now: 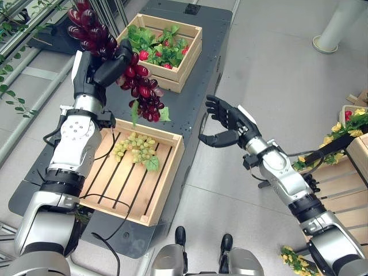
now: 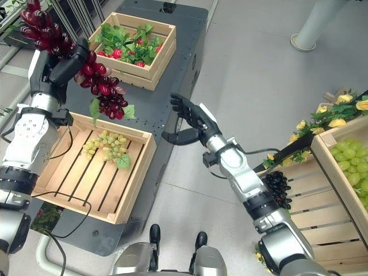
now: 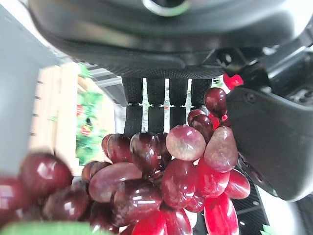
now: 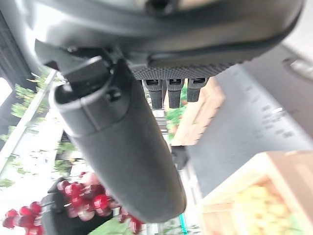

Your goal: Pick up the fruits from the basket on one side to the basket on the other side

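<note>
Grapes (image 1: 141, 86) – long axis slanting down-right | left hand (image 1: 106, 66) clasping them | right hand (image 1: 227, 123) spread, empty

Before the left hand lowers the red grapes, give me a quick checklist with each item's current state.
1. Left hand curled round the red grapes: ok.
2. Bunch lifted clear of the near crate: ok, it hangs above the crate's far edge.
3. Room in the near crate: ok, only green grapes lie there, by the far end.
4. Right hand out of the way: ok, open over the floor beside the cart.
5. Far crate undisturbed: ok, leaves and red fruit inside.
6. Grip firmness: cannot tell.
</note>
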